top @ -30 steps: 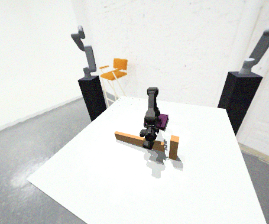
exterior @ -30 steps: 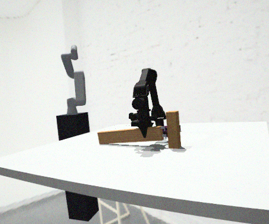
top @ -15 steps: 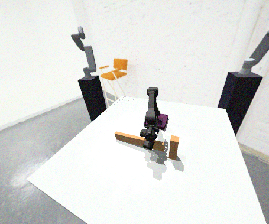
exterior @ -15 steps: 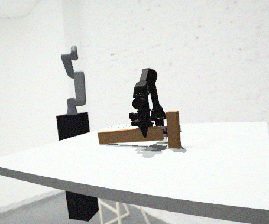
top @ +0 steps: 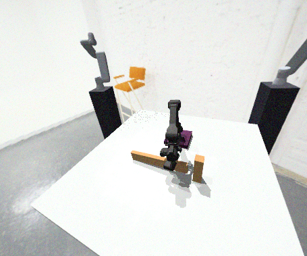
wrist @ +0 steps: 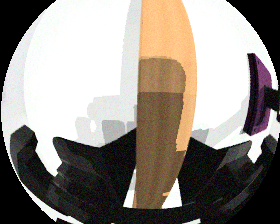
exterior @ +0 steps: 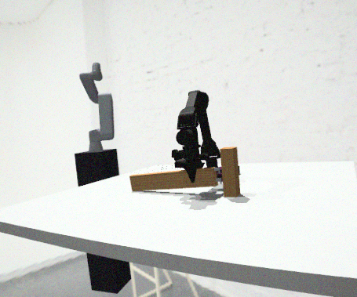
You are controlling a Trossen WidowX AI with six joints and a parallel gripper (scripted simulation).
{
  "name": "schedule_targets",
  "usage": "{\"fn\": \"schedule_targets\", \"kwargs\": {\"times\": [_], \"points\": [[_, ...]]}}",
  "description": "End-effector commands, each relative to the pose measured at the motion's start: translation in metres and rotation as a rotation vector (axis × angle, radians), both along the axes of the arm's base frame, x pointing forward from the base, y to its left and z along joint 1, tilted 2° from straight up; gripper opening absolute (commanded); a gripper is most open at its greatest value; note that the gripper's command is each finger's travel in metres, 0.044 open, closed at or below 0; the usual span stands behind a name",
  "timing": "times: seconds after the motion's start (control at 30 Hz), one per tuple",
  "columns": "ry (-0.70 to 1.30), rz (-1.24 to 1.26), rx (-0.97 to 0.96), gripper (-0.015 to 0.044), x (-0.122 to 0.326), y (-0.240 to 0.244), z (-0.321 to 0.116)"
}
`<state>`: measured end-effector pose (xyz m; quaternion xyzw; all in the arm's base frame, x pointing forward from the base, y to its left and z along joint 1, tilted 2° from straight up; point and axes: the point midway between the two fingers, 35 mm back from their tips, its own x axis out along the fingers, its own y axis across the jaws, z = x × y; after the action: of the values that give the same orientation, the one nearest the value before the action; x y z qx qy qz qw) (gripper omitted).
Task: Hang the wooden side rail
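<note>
The wooden rail (top: pixel 145 158) (exterior: pixel 156 182) (wrist: pixel 165 40) slants up toward the post, its hook end raised above the table (top: pixel 117 198) (exterior: pixel 285 214) and its far end low at the tabletop. My gripper (top: pixel 169 165) (exterior: pixel 192 176) (wrist: pixel 157 167) is shut on the rail, nearer its hook end. The wooden post (top: pixel 198 169) (exterior: pixel 231 172) stands upright just beyond that end. The grey steel hooks (top: pixel 189 167) show small in the narrow gap between rail and post. The slot and its pins are hidden, so I cannot tell whether the hooks touch the pins.
A dark purple plate (top: pixel 187 140) (wrist: pixel 259 92) lies at my arm's base, behind the rail. Two grey arms on black pedestals (top: pixel 105 111) (top: pixel 272 107) and an orange chair (top: pixel 129 84) stand beyond the table.
</note>
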<state>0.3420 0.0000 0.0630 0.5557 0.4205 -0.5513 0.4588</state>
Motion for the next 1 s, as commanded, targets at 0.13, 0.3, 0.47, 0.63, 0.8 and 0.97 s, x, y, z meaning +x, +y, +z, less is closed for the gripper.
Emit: {"fn": "schedule_targets", "kwargs": {"times": [0.13,0.3,0.47,0.63,0.8,0.97], "points": [[-0.005,0.001,0.003,0.0000,0.0015,0.0031,0.0010],[-0.005,0.001,0.003,0.0000,0.0019,0.0034,0.0013],[-0.005,0.001,0.003,0.0000,0.0018,0.0040,0.0019],[-0.005,0.001,0.003,0.0000,0.0014,0.0046,0.0024],[-0.005,0.001,0.003,0.0000,0.0018,0.0050,0.0028],[-0.005,0.001,0.003,0.0000,0.0025,0.0054,0.0025]]}}
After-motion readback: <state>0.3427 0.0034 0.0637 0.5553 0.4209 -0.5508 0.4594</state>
